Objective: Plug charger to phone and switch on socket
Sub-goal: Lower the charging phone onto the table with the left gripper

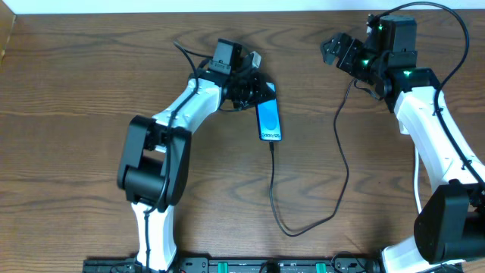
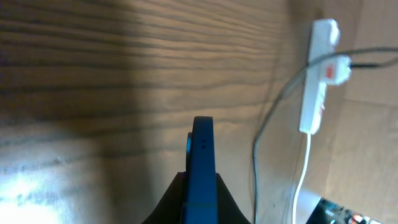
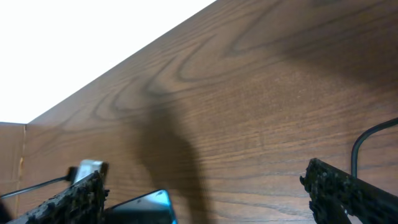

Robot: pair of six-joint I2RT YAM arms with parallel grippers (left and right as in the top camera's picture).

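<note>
Left gripper (image 2: 200, 177) is closed on the phone (image 1: 268, 120), with dark fingers (image 2: 166, 202) pressed to either side of its upper end. The phone shows edge-on in the left wrist view. Overhead, the phone sits screen-up near table (image 1: 76, 91) centre, blue wallpaper visible; can't tell whether it rests on the wood or is slightly lifted. The charger (image 1: 342, 171) has its plug tip (image 1: 271, 146) seated in the phone's lower end. From there the black cable runs toward the near edge, loops, then climbs back up toward the right arm. Right gripper (image 3: 204, 177) is wide open with nothing between its jaws, only bare wood. It hangs over the far right of the table, well apart from the phone (the phone's top corner just shows in the right wrist view). Socket (image 2: 313, 93) shows only in the left wrist view, lying lengthwise off to the right of the phone. The white adapter (image 2: 336, 67) is plugged into it near its far end, and its white cord (image 2: 303, 180) trails off the near end. There are red marks on the strip, but the switch position is too blurred to read. Overhead, the socket can't be made out around the right arm.
</note>
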